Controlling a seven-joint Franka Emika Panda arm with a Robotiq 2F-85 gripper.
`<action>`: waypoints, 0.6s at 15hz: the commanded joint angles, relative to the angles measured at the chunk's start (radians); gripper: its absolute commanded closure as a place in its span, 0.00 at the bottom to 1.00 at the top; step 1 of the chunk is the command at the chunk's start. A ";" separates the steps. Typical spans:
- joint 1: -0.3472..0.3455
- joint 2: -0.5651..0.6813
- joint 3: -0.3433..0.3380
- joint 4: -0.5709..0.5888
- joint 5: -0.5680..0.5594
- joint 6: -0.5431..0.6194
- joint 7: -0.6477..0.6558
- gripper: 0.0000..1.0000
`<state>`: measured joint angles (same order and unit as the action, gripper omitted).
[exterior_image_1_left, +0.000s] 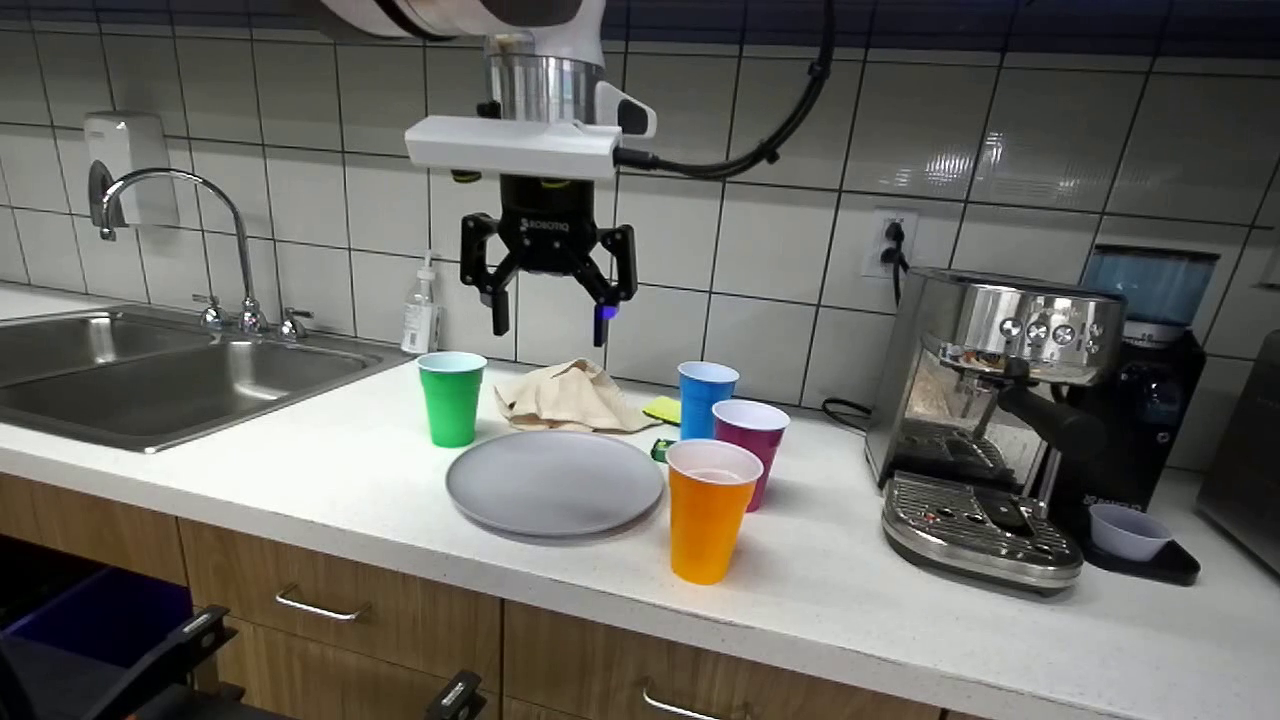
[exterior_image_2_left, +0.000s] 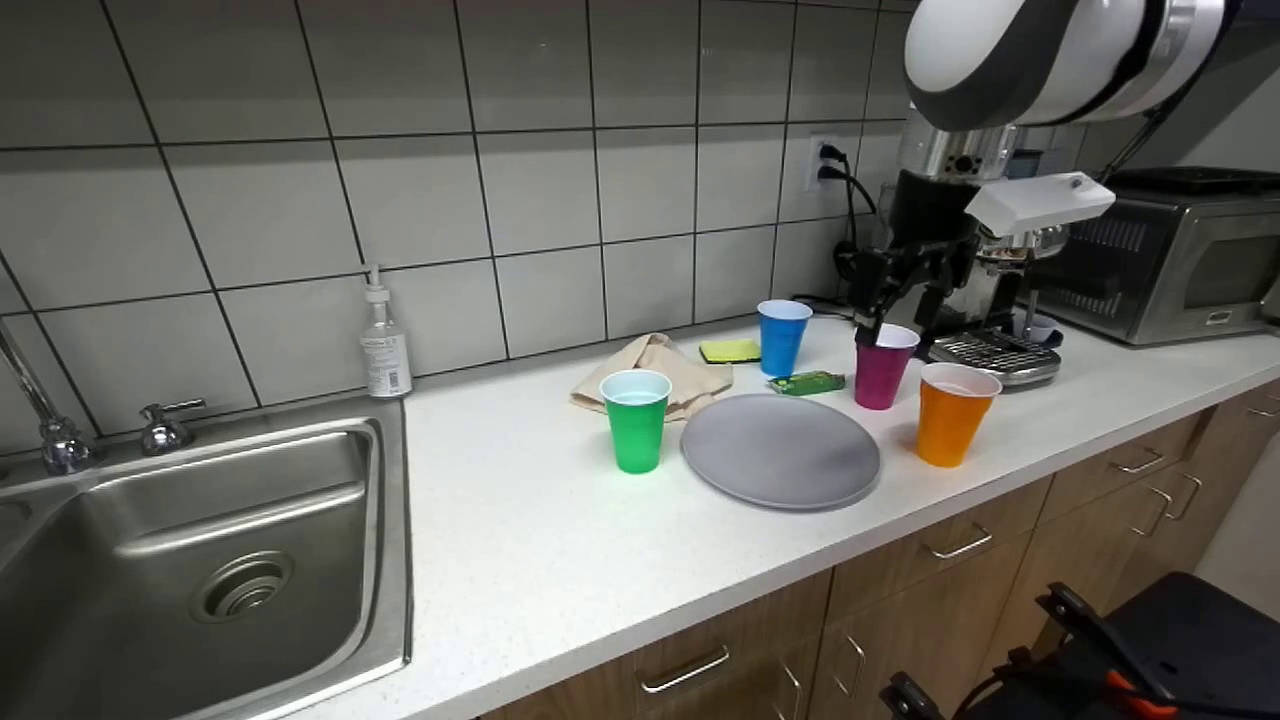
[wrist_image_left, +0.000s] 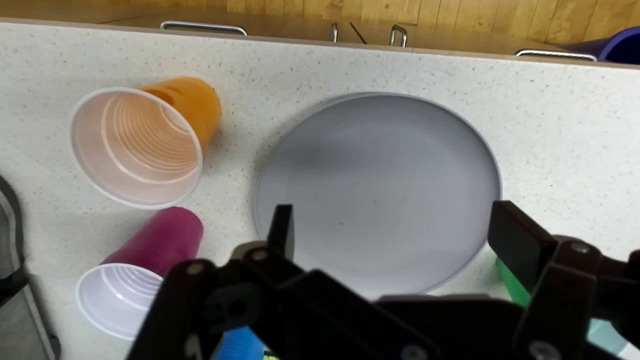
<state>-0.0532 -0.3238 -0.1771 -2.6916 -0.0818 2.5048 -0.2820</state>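
My gripper (exterior_image_1_left: 550, 332) hangs in the air above the counter, jaws wide apart and nothing between them. In the wrist view, the round grey plate (wrist_image_left: 380, 185) shows beneath and between the fingers. Around the plate stand upright plastic cups. A green cup (exterior_image_2_left: 636, 425) is on the sink side. An orange cup (exterior_image_1_left: 705, 520), a purple cup (exterior_image_1_left: 752, 440) and a blue cup (exterior_image_1_left: 705, 400) are on the coffee machine side. Behind the plate lie a crumpled beige cloth (exterior_image_2_left: 660, 375), a yellow sponge (exterior_image_2_left: 730, 351) and a small green packet (exterior_image_2_left: 806, 383). The gripper hides part of the green and blue cups in the wrist view.
A steel espresso machine (exterior_image_1_left: 990, 400) and a grinder (exterior_image_1_left: 1140, 400) stand on the right in an exterior view, a microwave (exterior_image_2_left: 1180, 260) beyond. The sink (exterior_image_2_left: 390, 520) with its faucet (exterior_image_1_left: 240, 230) and a soap bottle (exterior_image_2_left: 384, 345) are at the opposite end. A tiled wall backs the counter.
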 joint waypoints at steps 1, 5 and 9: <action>-0.035 0.103 0.020 0.061 -0.040 0.063 0.035 0.00; -0.053 0.189 0.024 0.128 -0.065 0.089 0.073 0.00; -0.058 0.268 0.024 0.213 -0.083 0.069 0.136 0.00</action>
<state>-0.0856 -0.1271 -0.1771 -2.5595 -0.1322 2.5886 -0.2142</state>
